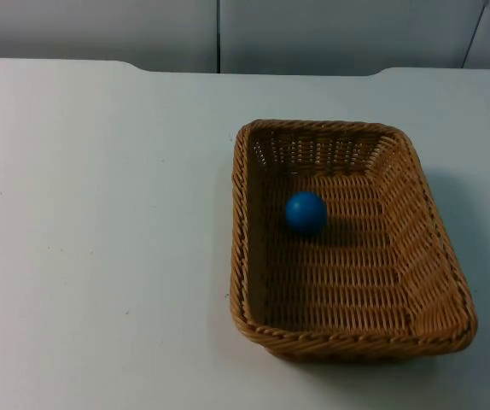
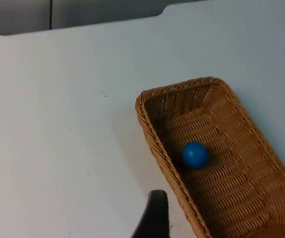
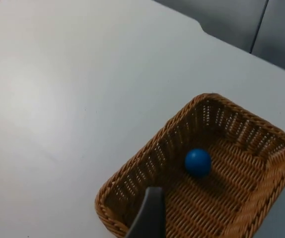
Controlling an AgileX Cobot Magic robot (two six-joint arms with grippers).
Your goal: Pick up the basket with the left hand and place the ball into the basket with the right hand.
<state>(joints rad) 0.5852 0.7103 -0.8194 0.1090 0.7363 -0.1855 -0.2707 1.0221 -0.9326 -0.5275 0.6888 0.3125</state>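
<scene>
The white table top (image 1: 100, 256) is matte and bare around a rectangular woven wicker basket (image 1: 437, 256), which rests flat on it with nothing holding its rim. Taking the basket as the landmark, the table spreads widest on the side away from the basket's long left wall, and a narrower strip of white lies past its right wall, where the basket throws a soft shadow. Faint specks mark the surface near the basket's left wall in the left wrist view.

Inside the basket, a blue ball (image 1: 306, 213) sits on the woven floor, nearer the far short wall than the near one and closer to the left long wall. It touches the floor and stands apart from all four walls. The same ball (image 2: 195, 154) appears in the left wrist view, and again (image 3: 198, 162) in the right wrist view, each time lying within the basket's walls.

A black fingertip of the left gripper (image 2: 154, 218) hangs over the table just outside the basket's long wall (image 2: 157, 144). A fingertip of the right gripper (image 3: 150, 215) hangs above the basket's near corner (image 3: 117, 198). How far either claw is spread cannot be told.

Beyond the basket's far wall the table ends in a notched edge against the grey partition wall (image 1: 330, 34), whose panels meet in dark vertical seams.
</scene>
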